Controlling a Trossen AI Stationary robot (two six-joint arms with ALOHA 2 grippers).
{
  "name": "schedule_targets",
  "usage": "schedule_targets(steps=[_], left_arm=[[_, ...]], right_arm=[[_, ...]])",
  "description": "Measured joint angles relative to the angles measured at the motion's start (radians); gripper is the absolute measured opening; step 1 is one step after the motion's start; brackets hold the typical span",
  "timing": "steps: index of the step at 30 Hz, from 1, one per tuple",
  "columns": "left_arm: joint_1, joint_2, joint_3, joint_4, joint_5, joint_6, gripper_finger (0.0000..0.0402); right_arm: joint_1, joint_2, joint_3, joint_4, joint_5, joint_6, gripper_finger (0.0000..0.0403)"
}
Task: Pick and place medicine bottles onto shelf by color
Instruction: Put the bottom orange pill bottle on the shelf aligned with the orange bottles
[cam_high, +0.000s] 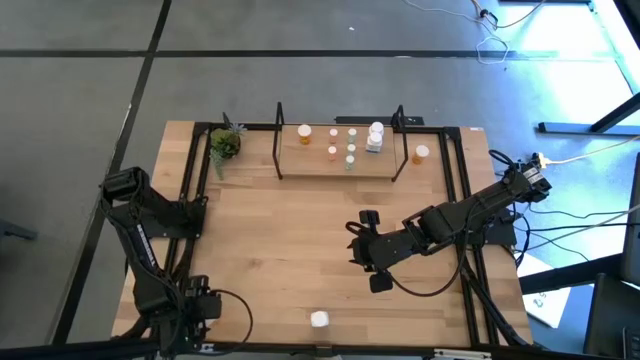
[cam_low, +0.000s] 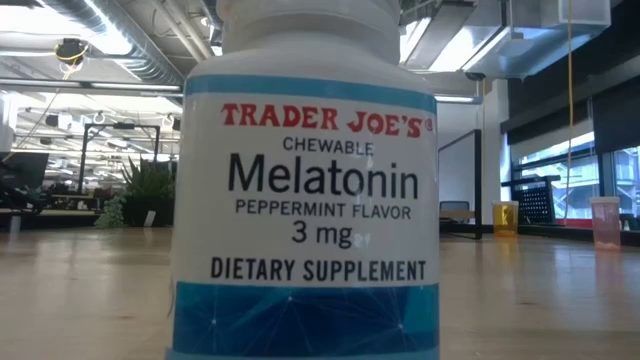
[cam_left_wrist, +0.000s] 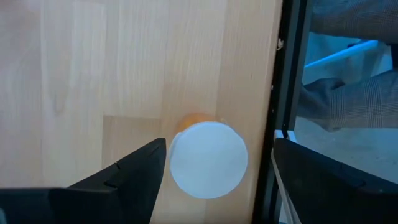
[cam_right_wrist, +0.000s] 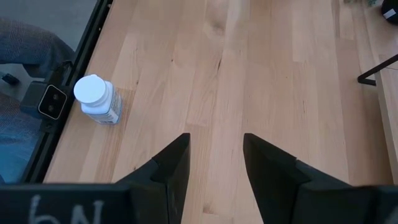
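While the left end effector (cam_left_wrist: 214, 174) hangs with its fingers apart on either side of an orange bottle (cam_left_wrist: 208, 158) near the table (cam_high: 290, 230) edge, the right end effector (cam_high: 368, 250) hovers mid-table, fingers slightly apart and empty. Several bottles stand on the shelf (cam_high: 320, 165); a white bottle (cam_high: 319, 319) stands at the table's front edge.
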Motion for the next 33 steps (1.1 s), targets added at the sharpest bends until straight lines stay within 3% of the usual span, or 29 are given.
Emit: schedule_targets(steps=[33], left_arm=[[0.0, -0.001, -0.057, 0.054, -0.024, -0.031, 0.0292]], right_arm=[[0.0, 0.0, 0.0, 0.0, 0.0, -0.001, 0.0152]])
